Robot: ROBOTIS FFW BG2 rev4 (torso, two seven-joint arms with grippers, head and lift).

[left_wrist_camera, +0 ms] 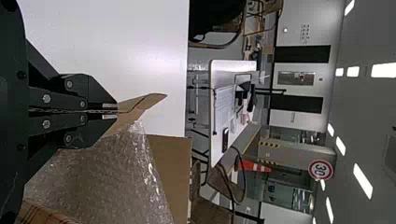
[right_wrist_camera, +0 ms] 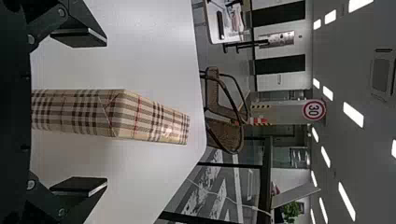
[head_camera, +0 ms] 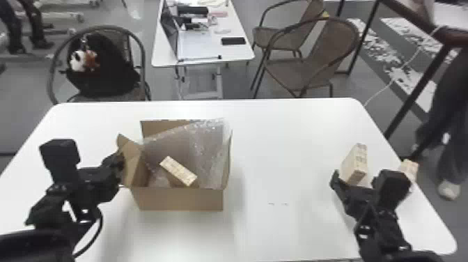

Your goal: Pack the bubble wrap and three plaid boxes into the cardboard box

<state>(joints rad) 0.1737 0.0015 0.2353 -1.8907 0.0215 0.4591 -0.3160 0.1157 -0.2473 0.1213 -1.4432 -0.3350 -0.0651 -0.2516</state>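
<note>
Black right pincer (head_camera: 356, 177): lower right of the frame, released; its flat fingers (right_wrist_camera: 78, 185) stand wide apart, with a tan plaid box (head_camera: 362, 163) between them and a gap on each side.
Black left pincer (head_camera: 120, 164): left of the frame, clenched on the left flap (head_camera: 129, 158) of the open brown cardboard box (head_camera: 181, 200); the left wrist view shows the flap pinched between the fingertips.
Cardboard box: left of centre on the white tabletop (head_camera: 289, 149), its front wall facing the bottom edge.
Plaid box inside (head_camera: 179, 171): in the cardboard box, slanting down toward the right of the frame.
Clear bubble wrap (head_camera: 209, 149): spread within the cardboard box, rising along its far and right walls to the far right corner.
Plaid box between the fingers: standing on the tabletop, at the right of the frame.
Third plaid box (head_camera: 409, 167): farther right, near the tabletop's right edge, partly behind the right pincer's arm.
Chairs: a dark one with a black bag (head_camera: 104, 66) at upper left, brown woven ones (head_camera: 313, 69) at upper right.
White table beyond (head_camera: 236, 55): top centre, bearing a laptop (head_camera: 170, 33) and a black phone (head_camera: 233, 41).
</note>
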